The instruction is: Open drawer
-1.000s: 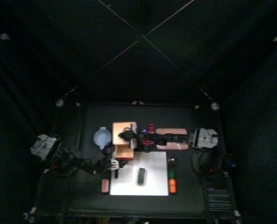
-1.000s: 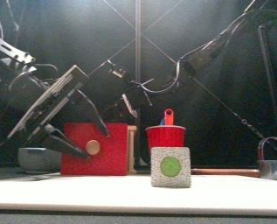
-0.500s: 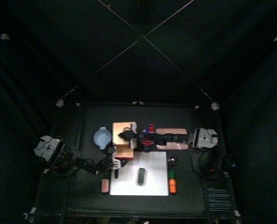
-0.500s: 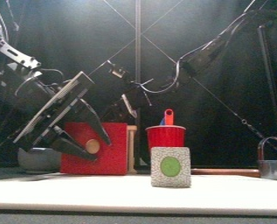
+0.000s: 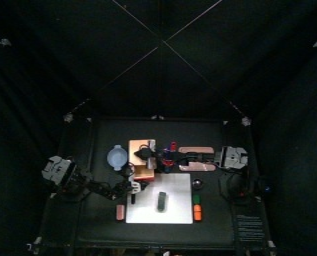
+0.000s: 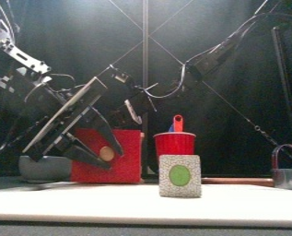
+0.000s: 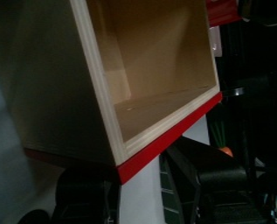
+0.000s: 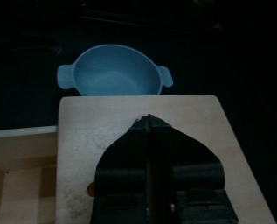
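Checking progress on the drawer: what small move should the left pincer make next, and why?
Probably pull the drawer slightly further out, straight along its slide. Its wooden inside is already exposed behind the red front, the left pincer is at that front, and the right pincer rests on the box top, likely bracing it.

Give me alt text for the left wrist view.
A tan wooden drawer, pulled open and empty, with a red front edge, fills the view at a tilt. The left claw sits dark and blurred at the bottom edge, just below the red front.
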Controlling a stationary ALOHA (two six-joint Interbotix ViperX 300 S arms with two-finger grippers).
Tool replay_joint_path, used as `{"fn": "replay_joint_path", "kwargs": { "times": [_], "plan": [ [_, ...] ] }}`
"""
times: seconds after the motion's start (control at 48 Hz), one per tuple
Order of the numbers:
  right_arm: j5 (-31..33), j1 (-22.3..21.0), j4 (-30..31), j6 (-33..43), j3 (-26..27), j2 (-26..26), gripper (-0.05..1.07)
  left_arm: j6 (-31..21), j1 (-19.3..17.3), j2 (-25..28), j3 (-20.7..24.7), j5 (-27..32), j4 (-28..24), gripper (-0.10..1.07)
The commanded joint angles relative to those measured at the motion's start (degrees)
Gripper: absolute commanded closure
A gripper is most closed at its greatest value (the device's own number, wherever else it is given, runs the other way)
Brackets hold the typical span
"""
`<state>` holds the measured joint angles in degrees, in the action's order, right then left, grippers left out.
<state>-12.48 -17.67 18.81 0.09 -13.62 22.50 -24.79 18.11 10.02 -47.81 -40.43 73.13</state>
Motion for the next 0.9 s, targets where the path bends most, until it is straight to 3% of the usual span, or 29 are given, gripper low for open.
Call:
{"fn": "replay_joint_path", "kwargs": {
  "times": [0.0, 0.417, 0.875],
  "plan": [
    [1.49, -0.97, 0.00, 0.00, -0.26, 0.79, 0.99, 0.18, 0.53, -0.26, 1.14, 0.44, 0.00, 0.26],
    [1.49, -1.32, -0.09, 0.00, -0.53, 0.79, 0.99, 0.26, 2.72, -0.26, 0.18, 1.58, 0.53, 0.26],
    [1.49, -1.32, -0.09, 0.09, -0.79, 0.79, 0.99, 0.09, 1.76, -0.26, 1.14, -3.78, 2.02, 0.25]
  ]
}}
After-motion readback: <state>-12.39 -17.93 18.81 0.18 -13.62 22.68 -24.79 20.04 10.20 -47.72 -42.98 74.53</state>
